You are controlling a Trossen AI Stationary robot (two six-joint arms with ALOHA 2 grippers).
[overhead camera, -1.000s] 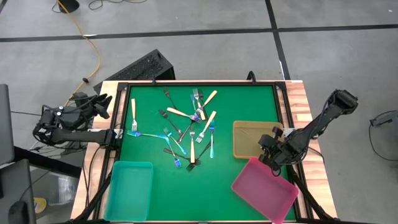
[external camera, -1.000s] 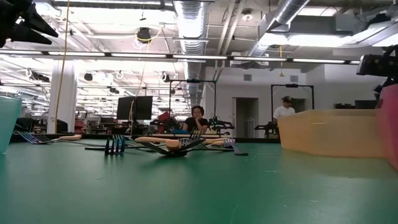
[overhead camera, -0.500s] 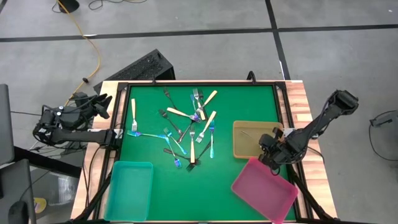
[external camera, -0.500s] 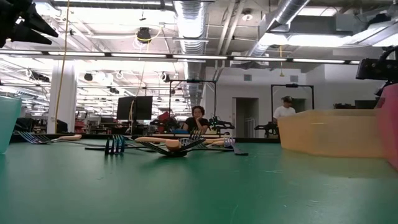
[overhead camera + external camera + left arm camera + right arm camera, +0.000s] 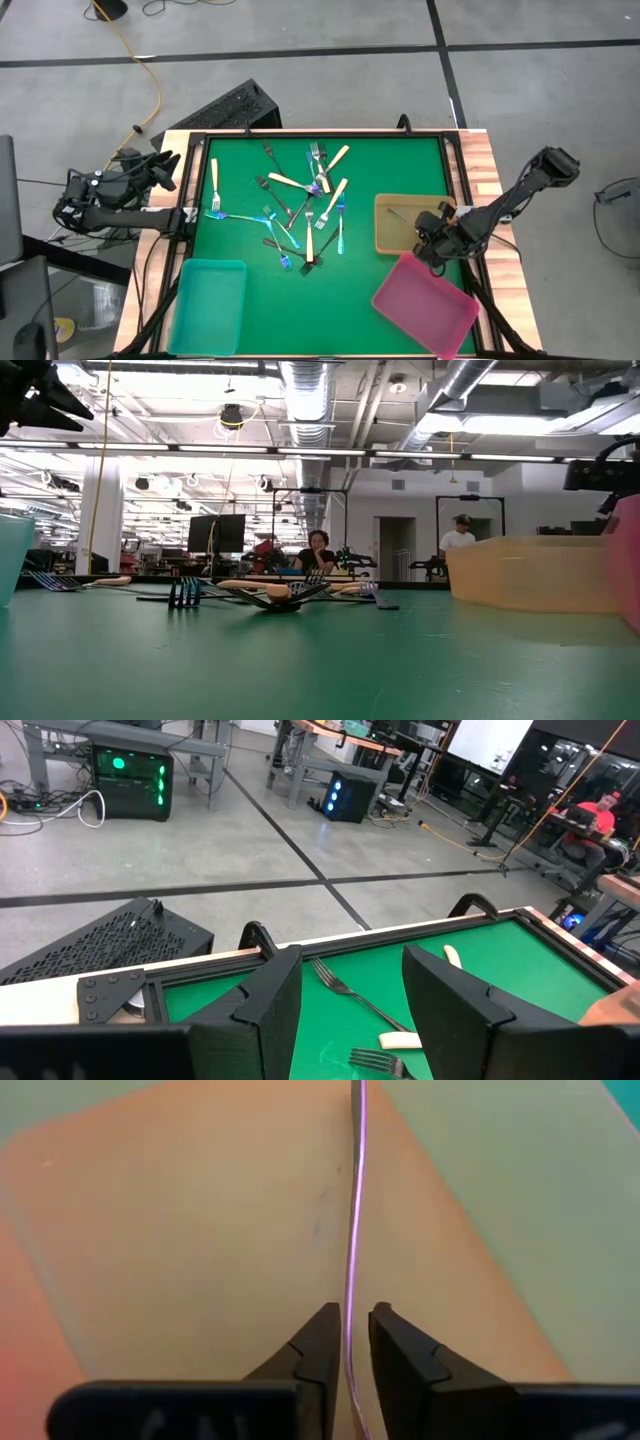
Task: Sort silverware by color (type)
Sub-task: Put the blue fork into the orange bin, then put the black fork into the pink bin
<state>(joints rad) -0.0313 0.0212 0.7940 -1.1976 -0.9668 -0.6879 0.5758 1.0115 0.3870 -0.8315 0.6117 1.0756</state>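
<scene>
The silverware, several slim forks (image 5: pixel 305 205) with cream, dark and iridescent blue handles, lies in a loose heap on the green mat. One thin dark fork (image 5: pixel 403 215) lies in the tan tray (image 5: pixel 385 240). In the right wrist view its handle runs between the fingertips of my right gripper (image 5: pixel 352 1342), which stand a narrow gap apart. That gripper (image 5: pixel 432 243) hangs over the tray's near right corner, slanting down. My left gripper (image 5: pixel 350 1010) waits open with nothing in it, beyond the table's left edge (image 5: pixel 160 168). My right gripper has the dark fork's handle (image 5: pixel 349 1305) between its fingertips, coming at it from above at a slant and along its length. The gap is wider than the handle, and I cannot tell whether either finger touches it. The fork lies along the tan tray's floor.
A pink tray (image 5: pixel 425 305) sits askew at the near right, just beside my right gripper. A teal tray (image 5: pixel 208 305) stands at the near left. Bare mat lies between the fork heap and the trays. People sit in the room behind the table (image 5: pixel 318 550).
My right gripper has swung a little toward the table's left, farther over the tan tray. The forks in the heap and the trays have kept their places.
</scene>
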